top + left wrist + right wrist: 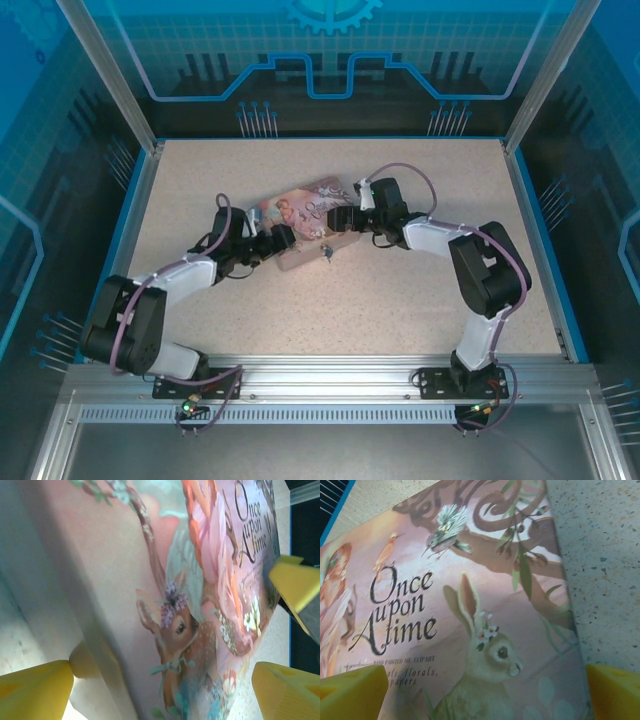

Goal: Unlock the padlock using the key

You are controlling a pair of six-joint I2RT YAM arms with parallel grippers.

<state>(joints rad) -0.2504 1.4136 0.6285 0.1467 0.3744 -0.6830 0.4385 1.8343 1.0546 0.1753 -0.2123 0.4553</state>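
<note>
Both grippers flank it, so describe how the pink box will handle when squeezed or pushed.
The pink box looks rigid, with straight crisp edges, so it probably won't flex. Its printed lid appears smooth, so a grip may slip. Lying low and flat on the table, it should slide rather than tip.

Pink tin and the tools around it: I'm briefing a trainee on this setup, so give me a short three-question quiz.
1. True or false: the left tool stands open with the pink tin between its fingers.
2. The tin's lid reads: A) Once upon a time B) Happy birthday C) Sweet dreams.
3. Fill in: in the top view, the padlock sits at the tin's ___ edge (near or far).
Key: 1 true; 2 A; 3 near.
</note>
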